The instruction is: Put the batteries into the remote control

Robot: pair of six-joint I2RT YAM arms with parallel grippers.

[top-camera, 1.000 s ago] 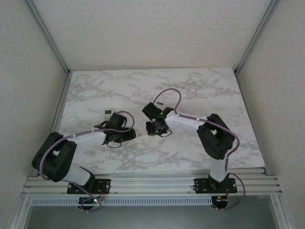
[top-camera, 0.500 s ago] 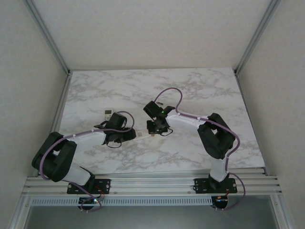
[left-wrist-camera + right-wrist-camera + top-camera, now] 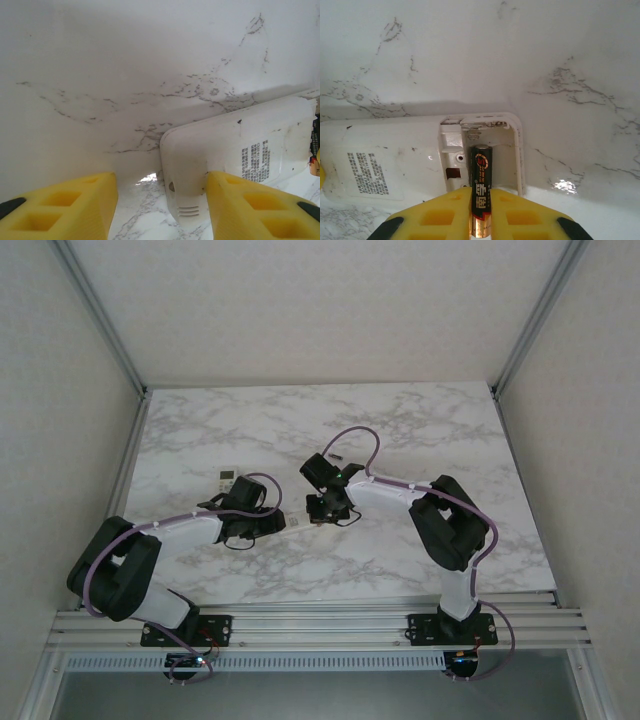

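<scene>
Reaching leftward over the remote [image 3: 395,150], the right gripper [image 3: 480,191] pinches a battery [image 3: 481,167] into its bay [image 3: 502,150] (label up); the left gripper [image 3: 161,176] gapes over the remote's other end.

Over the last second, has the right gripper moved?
Barely. The right gripper stayed practically in place in the overhead view, at the small white remote lying still.

A white bench [image 3: 430,420], veined in grey like marble, is enclosed on three sides by plain off-white panels: a back wall [image 3: 320,300], a left wall [image 3: 60,390] and a right wall [image 3: 590,390]. Aluminium posts [image 3: 100,315] are set at the rear corners (one on each side), and ribbed aluminium rails [image 3: 320,620] are laid along the near edge. The light is soft and even; a small glare spot [image 3: 564,186] is caught on the bench.
</scene>
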